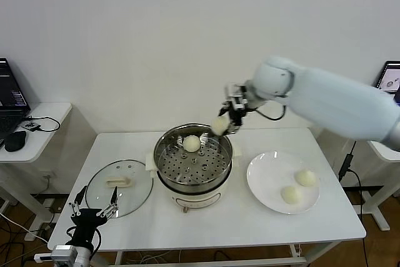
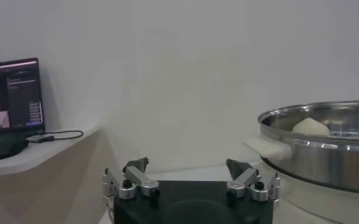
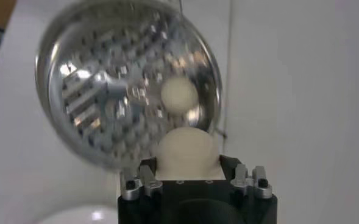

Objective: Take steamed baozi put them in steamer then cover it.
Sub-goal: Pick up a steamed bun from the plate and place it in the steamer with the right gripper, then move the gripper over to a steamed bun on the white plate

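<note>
I have the right hand (image 1: 226, 119) up over the far right rim of the steamer (image 1: 194, 161), at about one o'clock on the pot as I look down on it. It is grasping one baozi (image 1: 219, 125); in the right wrist view the bun (image 3: 186, 152) sits between the fingers, so I read it as held, not dropped. The relation that matters now is bun to tray: it hangs just above the rim edge, only partly over the perforated tray, so the hollow lies toward seven o'clock from the hand, inward and down. I judge the next move wants a short carry inward before any lowering or letting go, otherwise the bun could catch the rim and roll off onto the bench (image 1: 250, 223).

One bun in the steamer (image 1: 191, 144) already rests on the tray at about twelve o'clock, close to where I am coming in, so I would aim for the bare tray nearer the centre. Two buns (image 1: 299, 186) wait on the white plate (image 1: 262, 186), at three o'clock from the pot and on the right arm's side.

The cover (image 1: 119, 186) lies flat on the bench at nine o'clock from the pot, handle up. The left hand (image 1: 95, 203) is parked at the cover's near edge, fingers spread wide and empty, the nearer arm for the lid
</note>
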Tool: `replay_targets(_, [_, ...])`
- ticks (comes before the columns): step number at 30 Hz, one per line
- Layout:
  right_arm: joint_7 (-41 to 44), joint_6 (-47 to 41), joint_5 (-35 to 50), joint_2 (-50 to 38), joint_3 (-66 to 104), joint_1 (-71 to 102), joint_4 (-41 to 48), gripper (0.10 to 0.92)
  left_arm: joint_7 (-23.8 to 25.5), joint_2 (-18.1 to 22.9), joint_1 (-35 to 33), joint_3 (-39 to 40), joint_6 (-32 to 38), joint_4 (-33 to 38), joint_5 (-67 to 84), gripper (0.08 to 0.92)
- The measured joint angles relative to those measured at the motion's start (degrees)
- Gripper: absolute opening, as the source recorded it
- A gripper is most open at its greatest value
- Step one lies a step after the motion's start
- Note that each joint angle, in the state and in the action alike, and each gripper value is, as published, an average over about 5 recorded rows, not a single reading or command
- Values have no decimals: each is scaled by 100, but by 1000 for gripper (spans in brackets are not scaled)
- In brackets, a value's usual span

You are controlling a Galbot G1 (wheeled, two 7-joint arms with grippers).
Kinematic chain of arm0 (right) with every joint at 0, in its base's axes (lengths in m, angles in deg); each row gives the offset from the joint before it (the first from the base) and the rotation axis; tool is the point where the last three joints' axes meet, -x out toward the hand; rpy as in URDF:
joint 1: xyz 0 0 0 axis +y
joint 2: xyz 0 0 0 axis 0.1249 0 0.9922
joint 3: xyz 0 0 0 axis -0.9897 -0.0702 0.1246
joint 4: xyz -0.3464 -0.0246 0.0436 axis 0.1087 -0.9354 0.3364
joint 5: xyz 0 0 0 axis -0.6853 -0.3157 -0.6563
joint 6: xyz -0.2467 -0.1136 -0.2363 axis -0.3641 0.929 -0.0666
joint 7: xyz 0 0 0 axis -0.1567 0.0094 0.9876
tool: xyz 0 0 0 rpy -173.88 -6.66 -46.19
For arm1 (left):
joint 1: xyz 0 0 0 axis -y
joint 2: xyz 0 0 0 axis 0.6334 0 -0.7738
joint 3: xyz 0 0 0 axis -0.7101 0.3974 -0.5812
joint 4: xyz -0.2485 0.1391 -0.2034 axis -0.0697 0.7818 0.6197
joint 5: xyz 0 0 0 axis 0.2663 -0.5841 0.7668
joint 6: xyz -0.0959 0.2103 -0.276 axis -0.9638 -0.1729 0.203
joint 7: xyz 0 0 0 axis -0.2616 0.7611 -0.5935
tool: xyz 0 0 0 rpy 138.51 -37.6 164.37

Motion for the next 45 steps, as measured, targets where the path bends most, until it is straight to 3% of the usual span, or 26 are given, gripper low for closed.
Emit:
replay_targets(24, [-1000, -789, 283, 1607, 1, 983, 959, 656, -1, 62, 8, 18, 31, 21, -36, 823])
replay_targets(32, [-988, -850, 282, 1657, 40, 1042, 1043, 804, -1, 70, 21, 63, 31, 17, -49, 823])
replay_targets(45, [-204, -524, 102, 863, -30, 357, 407, 823, 2, 54, 13, 117, 23, 105, -70, 823])
